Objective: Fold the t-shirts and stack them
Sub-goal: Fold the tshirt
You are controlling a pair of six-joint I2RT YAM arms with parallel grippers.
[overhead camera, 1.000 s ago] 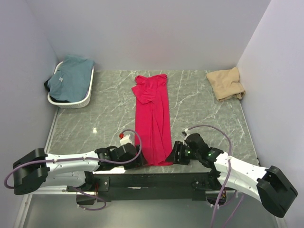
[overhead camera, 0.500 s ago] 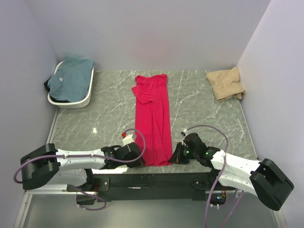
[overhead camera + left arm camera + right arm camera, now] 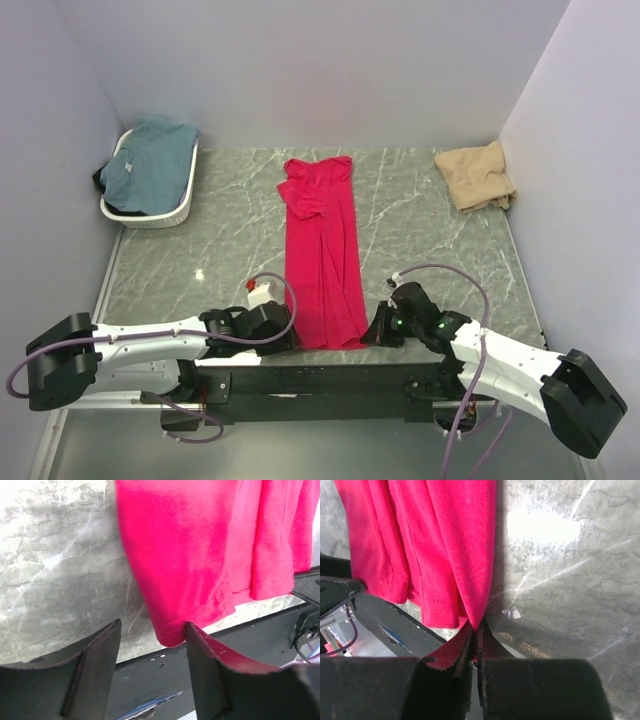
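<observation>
Crimson t-shirt point(image 3: 322, 255) folded lengthwise only; my right gripper point(image 3: 475, 630) pinches one hem corner, left gripper point(image 3: 152, 630) gapes around the other (teal t-shirt point(image 3: 150, 165) unfolded, beige t-shirt point(image 3: 478, 177) folded, nothing stacked).

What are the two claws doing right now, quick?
Left gripper: open, around a hem corner of the bright red cloth t-shirt.
Right gripper: shut on that t-shirt's edge.

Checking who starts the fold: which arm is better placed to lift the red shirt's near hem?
Right. The right gripper is shut on the red t-shirt at its near corner; the left gripper stands open around the other corner, not yet gripping it.
</observation>
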